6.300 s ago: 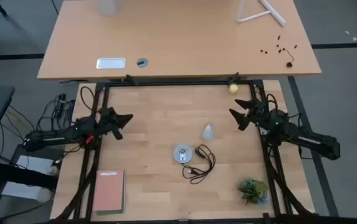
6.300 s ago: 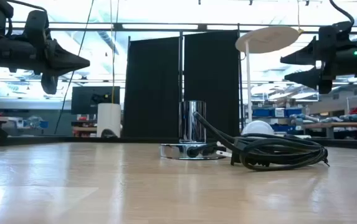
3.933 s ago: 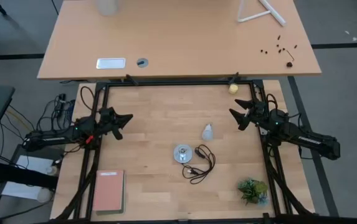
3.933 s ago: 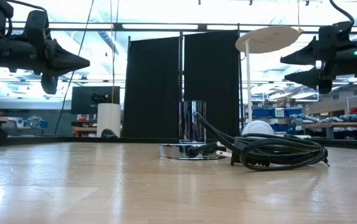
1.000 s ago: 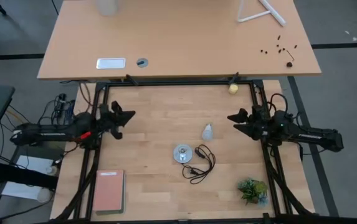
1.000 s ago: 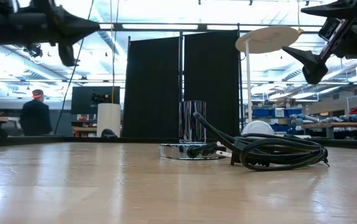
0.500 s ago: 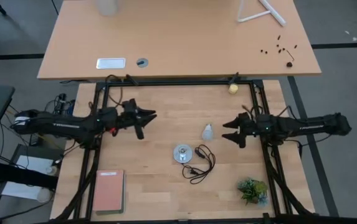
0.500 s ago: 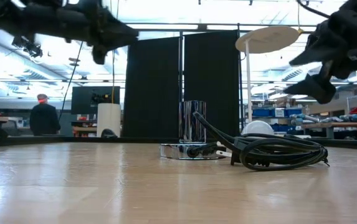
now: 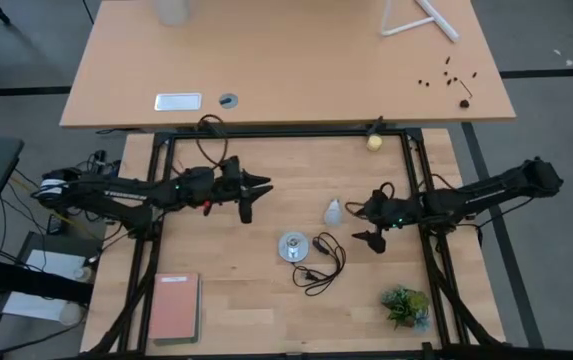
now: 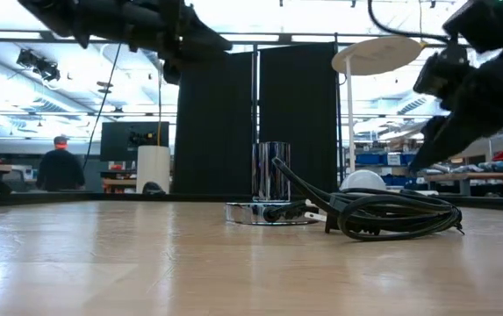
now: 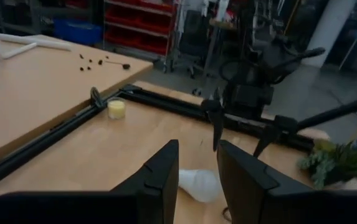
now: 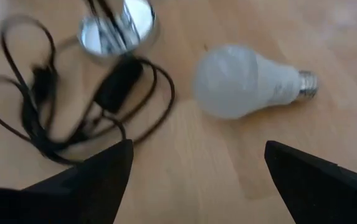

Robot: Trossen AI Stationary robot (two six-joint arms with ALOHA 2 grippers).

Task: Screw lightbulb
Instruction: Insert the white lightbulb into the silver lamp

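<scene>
The white lightbulb (image 9: 334,211) lies on its side on the wooden table, its metal screw base (image 12: 307,83) toward the far edge. Just nearer stands the round silver socket (image 9: 292,246), with its black cord (image 9: 321,266) coiled beside it. My right gripper (image 9: 355,224) hovers open just right of the bulb, tipped downward; its fingers (image 12: 91,174) stand wide apart, short of the bulb (image 12: 243,79). My left gripper (image 9: 262,192) hangs in the air left of the bulb, roughly level and open, with nothing between its fingers (image 11: 159,177); the bulb (image 11: 200,184) shows beyond them.
A small yellowish cylinder (image 9: 375,142) rests at the table's far edge by the black frame. A small green plant (image 9: 406,305) stands at the near right, and a pink book (image 9: 175,305) lies at the near left. A second, larger desk (image 9: 286,60) stands beyond. A person (image 10: 58,162) stands far back in the room.
Both arms have reached in from the sides toward the table's middle. My left gripper has gone right toward the bulb, staying high. My right gripper has gone left, sunk and tipped down toward the bulb. The bulb, socket and cord have stayed in place.
</scene>
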